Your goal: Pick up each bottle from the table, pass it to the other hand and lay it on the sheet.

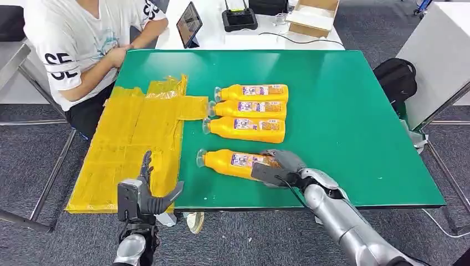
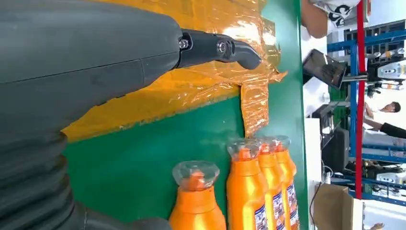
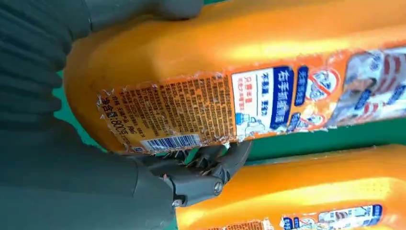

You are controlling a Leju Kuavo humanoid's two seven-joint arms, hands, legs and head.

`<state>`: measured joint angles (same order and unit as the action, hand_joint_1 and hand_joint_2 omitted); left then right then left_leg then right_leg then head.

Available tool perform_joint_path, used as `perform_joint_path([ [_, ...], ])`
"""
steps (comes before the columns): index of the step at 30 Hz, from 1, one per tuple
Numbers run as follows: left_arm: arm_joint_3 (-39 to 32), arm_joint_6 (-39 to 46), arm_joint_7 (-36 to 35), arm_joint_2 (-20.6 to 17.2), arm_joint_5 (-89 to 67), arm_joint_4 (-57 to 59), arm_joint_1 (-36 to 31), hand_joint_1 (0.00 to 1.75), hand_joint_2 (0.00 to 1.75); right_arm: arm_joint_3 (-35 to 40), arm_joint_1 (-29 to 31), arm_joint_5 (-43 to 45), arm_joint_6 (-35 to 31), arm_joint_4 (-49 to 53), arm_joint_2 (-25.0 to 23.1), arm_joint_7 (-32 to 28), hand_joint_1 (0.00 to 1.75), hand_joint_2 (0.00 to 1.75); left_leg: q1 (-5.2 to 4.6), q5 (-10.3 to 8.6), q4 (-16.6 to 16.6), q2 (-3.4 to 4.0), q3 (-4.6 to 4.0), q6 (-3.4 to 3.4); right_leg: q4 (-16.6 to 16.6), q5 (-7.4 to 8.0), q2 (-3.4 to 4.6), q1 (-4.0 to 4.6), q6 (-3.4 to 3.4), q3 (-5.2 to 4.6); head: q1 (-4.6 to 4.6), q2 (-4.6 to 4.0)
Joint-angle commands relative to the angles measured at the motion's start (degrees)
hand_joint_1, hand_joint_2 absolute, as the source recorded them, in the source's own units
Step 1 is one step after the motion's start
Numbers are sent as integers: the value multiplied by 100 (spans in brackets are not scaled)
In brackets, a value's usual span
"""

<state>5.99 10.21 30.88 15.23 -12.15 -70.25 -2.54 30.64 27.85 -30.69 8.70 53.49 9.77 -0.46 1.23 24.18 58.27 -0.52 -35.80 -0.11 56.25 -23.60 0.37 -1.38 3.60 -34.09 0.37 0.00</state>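
Right hand (image 1: 280,166) grips the nearest bottle (image 1: 233,162) on the bench (image 1: 343,111).
Left hand (image 1: 145,194) spread wide, holding nothing, above the yellow sheet (image 1: 138,133).

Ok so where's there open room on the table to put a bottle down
The yellow sheet is bare between the person and the left hand. Green table right of the three bottles is free. Crowded near the right hand on the nearest bottle.
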Motion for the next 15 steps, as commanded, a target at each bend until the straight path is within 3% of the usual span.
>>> perform_joint_path([
  [1,83,6,-6,-182,1,392,-241,0,175,372,198,29,88,-436,104,-14,175,175,-1,7,-8,1,29,7,-8,-7,-7,3,-17,29,2,0],
  [6,56,-64,-51,-155,104,325,-156,0,175,269,-112,136,-379,0,97,-109,175,175,-1,7,-9,0,31,8,-10,-7,-9,4,-18,33,2,0],
  [11,-22,-111,-24,-62,180,-59,150,0,175,-1227,-1636,334,-2299,2687,-945,-1354,175,175,3,9,-7,2,18,1,-6,-8,-2,6,-15,19,0,0],
  [15,149,-262,2,-34,469,-149,166,0,175,-1694,-2148,668,-3268,3802,-1475,-2092,175,175,1,22,1,22,16,0,13,-18,15,6,-22,8,-2,0],
])
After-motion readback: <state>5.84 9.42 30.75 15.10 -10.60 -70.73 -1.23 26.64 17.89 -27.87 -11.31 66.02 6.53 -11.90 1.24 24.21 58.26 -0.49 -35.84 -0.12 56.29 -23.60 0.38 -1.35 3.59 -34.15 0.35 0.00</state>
